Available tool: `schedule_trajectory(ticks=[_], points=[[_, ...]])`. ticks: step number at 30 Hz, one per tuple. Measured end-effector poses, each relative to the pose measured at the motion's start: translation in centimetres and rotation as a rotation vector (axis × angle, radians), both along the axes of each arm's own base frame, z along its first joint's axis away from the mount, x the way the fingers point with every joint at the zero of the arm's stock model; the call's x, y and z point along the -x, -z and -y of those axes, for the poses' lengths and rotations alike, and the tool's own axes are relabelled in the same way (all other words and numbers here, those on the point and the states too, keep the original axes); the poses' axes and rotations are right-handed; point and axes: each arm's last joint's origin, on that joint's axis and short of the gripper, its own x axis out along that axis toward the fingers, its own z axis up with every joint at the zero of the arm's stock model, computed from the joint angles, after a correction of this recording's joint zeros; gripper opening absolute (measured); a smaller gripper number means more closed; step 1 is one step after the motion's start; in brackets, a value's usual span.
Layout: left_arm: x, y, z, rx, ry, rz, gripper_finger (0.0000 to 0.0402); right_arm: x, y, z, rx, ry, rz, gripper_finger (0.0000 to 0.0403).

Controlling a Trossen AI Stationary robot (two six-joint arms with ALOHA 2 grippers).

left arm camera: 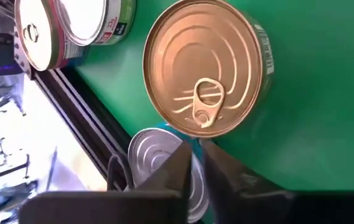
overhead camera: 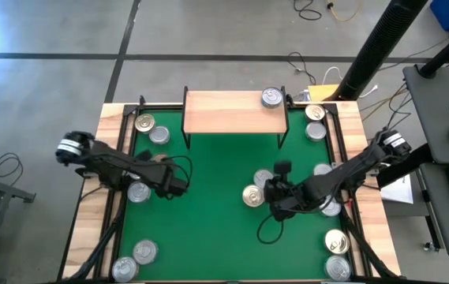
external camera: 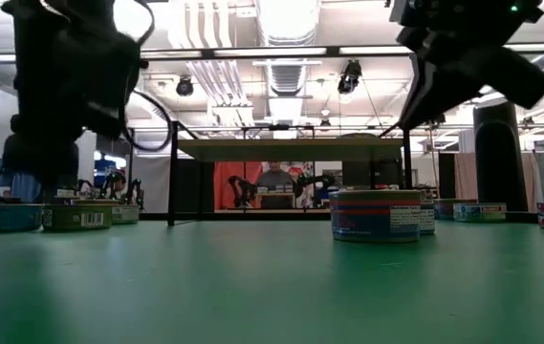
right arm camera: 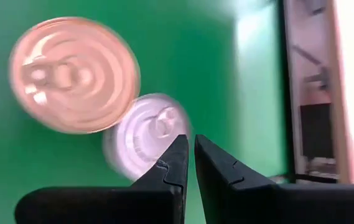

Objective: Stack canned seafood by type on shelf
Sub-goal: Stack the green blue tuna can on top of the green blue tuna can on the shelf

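1. Up on the shelf [overhead camera: 232, 112], at the far edge of the desk [overhead camera: 216, 237], one silver tin [overhead camera: 271, 98] sits at its right end.
2. Other tins lie scattered along both side edges and at the near corners.
3. A gold tin [overhead camera: 252, 196] rests near the middle, beside the right tool [overhead camera: 275, 208], fingers together, empty.
4. The left tool [overhead camera: 178, 186] hangs near the left edge, fingers together, holding nothing.

From here the right wrist view smears the round gold-topped tin [right arm camera: 74, 74] and the silver-topped tin [right arm camera: 147, 135] beside it. In the left wrist view a silver-lidded tin [left arm camera: 152, 163] sits half hidden behind the dark fingers [left arm camera: 178, 171]. The low view crops both black arms at its top.
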Motion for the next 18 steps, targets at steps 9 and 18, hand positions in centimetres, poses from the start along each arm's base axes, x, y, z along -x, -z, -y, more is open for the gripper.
schedule_trajectory(ticks=[9,18], points=[[0.3,-0.5,-0.5,-0.227,-0.017,-0.011,0.0014,0.3,-1.9,0.7,-0.032,0.059,-0.01,0.0022],[2.1,-2.4,-0.6,-0.118,-0.097,0.043,0.0,3.5,-5.4,1.7,-0.035,0.396,0.07,0.0022]])
